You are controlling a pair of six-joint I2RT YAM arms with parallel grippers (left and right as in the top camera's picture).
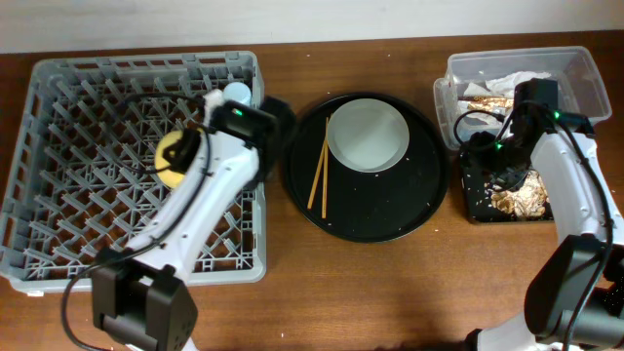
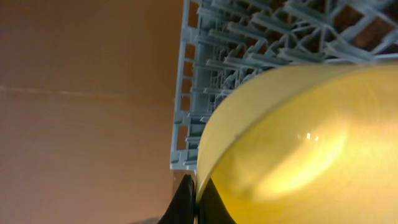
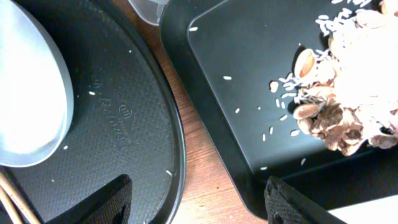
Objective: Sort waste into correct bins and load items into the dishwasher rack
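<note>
The yellow bowl (image 2: 292,149) is clamped by the left fingers (image 2: 180,208) over the dishwasher rack (image 2: 205,56); the right fingers (image 3: 106,202) are spread, empty.

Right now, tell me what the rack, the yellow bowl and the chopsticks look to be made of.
The rack looks like moulded grey plastic, matte, judging by its thin ribbed grid. The yellow bowl is probably glossy plastic or melamine, as it shows a soft light glint. The chopsticks are likely bare wood, pale tan and dull.
</note>
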